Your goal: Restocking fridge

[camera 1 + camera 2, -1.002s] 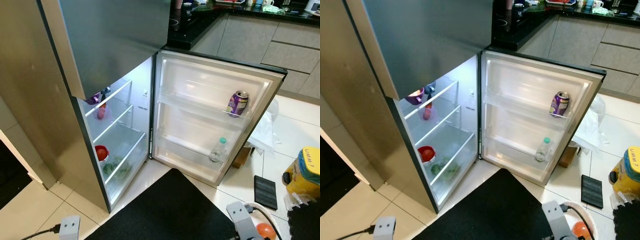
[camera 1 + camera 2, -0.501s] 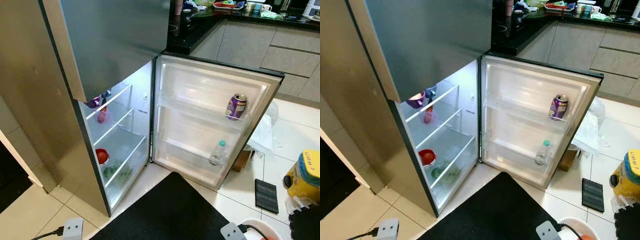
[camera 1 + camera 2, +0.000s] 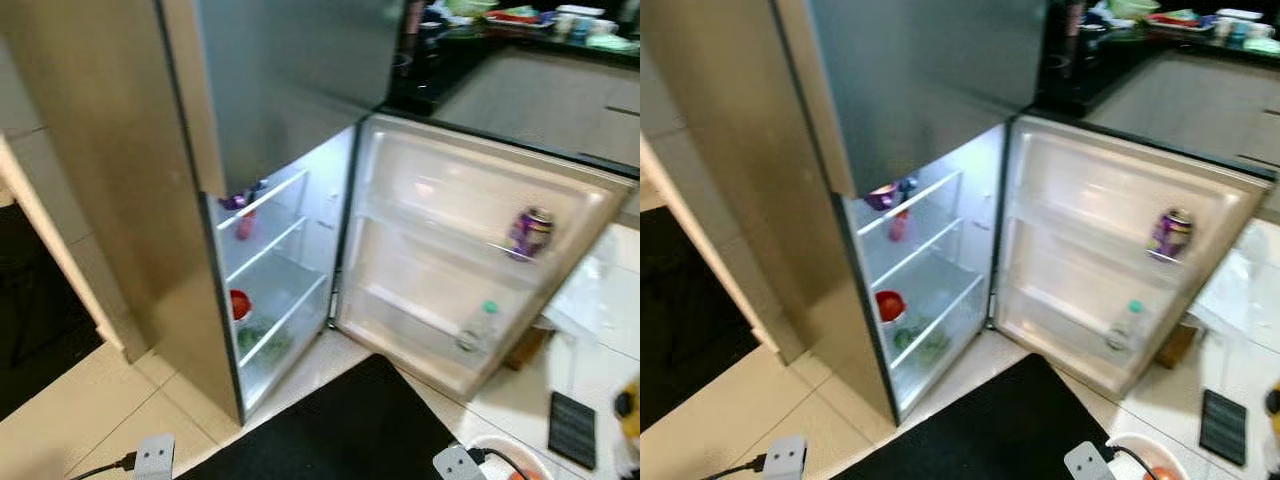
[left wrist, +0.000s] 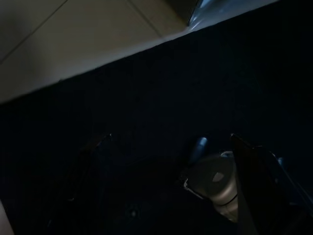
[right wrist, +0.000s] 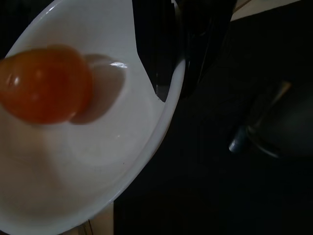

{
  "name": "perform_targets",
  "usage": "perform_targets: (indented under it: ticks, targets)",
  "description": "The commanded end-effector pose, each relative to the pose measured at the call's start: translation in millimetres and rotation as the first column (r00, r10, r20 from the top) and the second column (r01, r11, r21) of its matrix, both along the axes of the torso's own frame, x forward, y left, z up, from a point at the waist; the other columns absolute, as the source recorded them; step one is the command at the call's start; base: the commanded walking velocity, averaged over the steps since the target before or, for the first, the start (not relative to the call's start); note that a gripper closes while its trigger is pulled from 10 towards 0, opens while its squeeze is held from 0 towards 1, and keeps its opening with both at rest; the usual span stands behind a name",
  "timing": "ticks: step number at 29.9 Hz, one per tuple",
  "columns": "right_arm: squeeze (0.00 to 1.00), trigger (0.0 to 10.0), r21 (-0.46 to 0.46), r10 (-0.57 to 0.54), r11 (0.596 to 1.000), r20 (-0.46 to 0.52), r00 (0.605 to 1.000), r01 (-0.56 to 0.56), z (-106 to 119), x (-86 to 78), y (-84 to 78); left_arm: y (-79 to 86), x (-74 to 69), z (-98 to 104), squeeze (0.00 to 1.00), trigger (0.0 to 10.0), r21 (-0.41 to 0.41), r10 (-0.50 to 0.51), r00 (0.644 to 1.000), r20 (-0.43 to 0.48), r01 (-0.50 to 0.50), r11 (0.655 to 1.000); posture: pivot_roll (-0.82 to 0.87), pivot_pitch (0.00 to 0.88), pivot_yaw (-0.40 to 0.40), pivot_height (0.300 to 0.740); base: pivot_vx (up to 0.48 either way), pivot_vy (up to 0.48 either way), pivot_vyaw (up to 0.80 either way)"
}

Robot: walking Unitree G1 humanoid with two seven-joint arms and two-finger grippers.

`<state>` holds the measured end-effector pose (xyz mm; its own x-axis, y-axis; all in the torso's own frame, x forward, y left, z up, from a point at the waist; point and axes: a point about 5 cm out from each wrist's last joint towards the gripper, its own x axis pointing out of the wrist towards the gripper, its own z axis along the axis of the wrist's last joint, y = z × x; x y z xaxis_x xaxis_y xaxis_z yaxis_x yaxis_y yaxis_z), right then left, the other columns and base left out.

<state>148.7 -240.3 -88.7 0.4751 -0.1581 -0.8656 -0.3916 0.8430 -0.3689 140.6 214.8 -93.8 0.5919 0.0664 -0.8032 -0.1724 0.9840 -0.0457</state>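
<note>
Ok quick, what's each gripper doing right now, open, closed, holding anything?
Left gripper: open, holding nothing, hanging over the black mat.
Right gripper: shut on the rim of the white bowl with the orange fruit.

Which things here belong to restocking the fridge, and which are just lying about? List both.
Job:
open fridge door
purple can on the door's upper shelf
water bottle on the lower door shelf
white bowl with an orange fruit, pinched at the rim by the right gripper

Lying about:
black mat
dark flat pad on the floor
</note>
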Motion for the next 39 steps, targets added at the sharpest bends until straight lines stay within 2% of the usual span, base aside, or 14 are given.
perform_targets:
  ticks: [1,10,35,39]
  targets:
    - [0.0,10.0,-0.003,0.015,1.0,0.008,1.0,-0.015,0.7,1.0,-0.2,1.4,-4.0,-1.4,0.0,10.0,-0.009,0.004,1.0,-0.018,-0.005,1.0,0.07,0.0,-0.052,0.74,0.0,0.0,0.8]
    - [0.0,10.0,0.001,0.023,1.0,-0.005,1.0,-0.023,-0.6,-2.2,0.1,-0.3,-5.8,-2.6,0.0,10.0,-0.048,-0.002,0.999,-0.032,0.001,0.999,0.07,0.0,-0.049,0.74,0.0,0.0,0.8]
    - [0.0,10.0,-0.007,0.052,0.999,-0.007,0.999,-0.052,-0.8,-0.8,2.8,-3.4,-7.0,-3.7,0.0,10.0,-0.065,-0.02,0.999,-0.044,0.017,0.998,0.07,0.0,-0.044,0.74,0.0,0.0,0.8]
    - [0.0,10.0,-0.018,0.06,0.998,-0.001,0.998,-0.06,-0.3,0.1,2.4,-4.0,-6.9,-3.9,0.0,10.0,-0.076,-0.013,0.999,-0.045,0.009,0.997,0.07,0.0,-0.043,0.74,0.0,-0.073,0.0]
